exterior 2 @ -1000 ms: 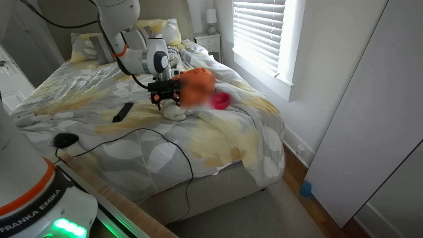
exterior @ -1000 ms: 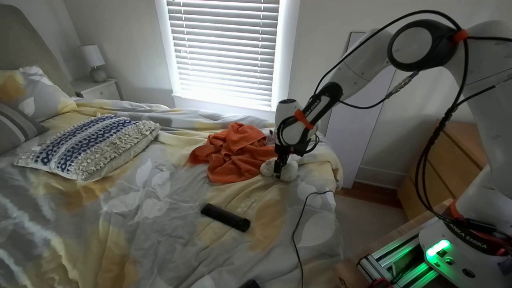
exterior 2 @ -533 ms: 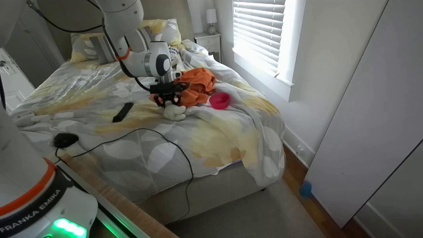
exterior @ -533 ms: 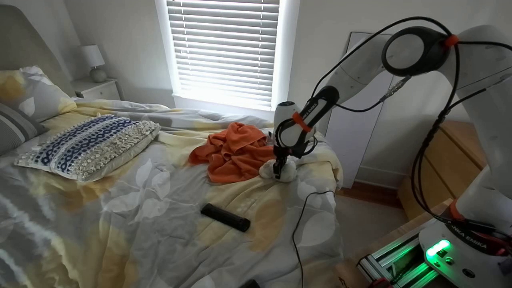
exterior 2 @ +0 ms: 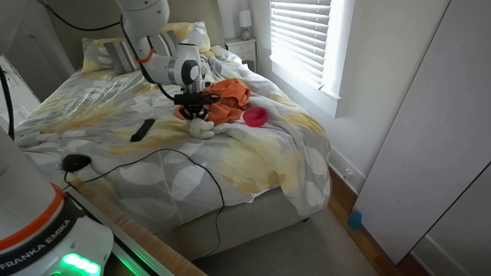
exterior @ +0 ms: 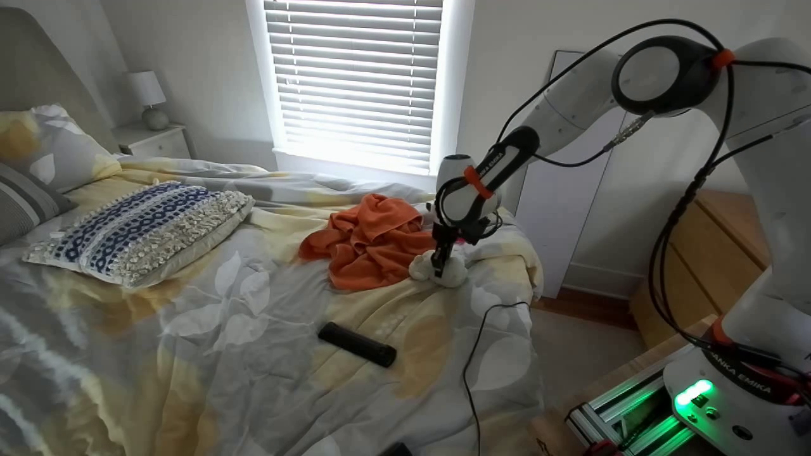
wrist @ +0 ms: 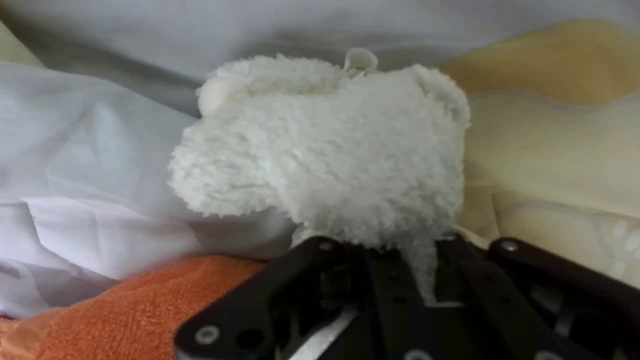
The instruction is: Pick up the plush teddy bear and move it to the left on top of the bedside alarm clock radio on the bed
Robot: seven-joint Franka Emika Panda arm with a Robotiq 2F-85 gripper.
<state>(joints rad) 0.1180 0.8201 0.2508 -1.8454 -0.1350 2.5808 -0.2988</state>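
Bed surface, patterned in grey, white and yellow. Directly on it: pillows, fringed cushion, crumpled orange cloth, pink bowl just beside the cloth, black oblong device, rounded dark object, and black cord running over the edge.

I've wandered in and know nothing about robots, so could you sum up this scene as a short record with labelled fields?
Pincer: closed on the white plush teddy bear
Bear's spot: near the foot end of the bed
Nearby: crumpled orange towel, pink bowl
Cushion: blue and white, fringed, toward the headboard
Clock radio: possibly the black oblong object, not certain
Window blind: lowered
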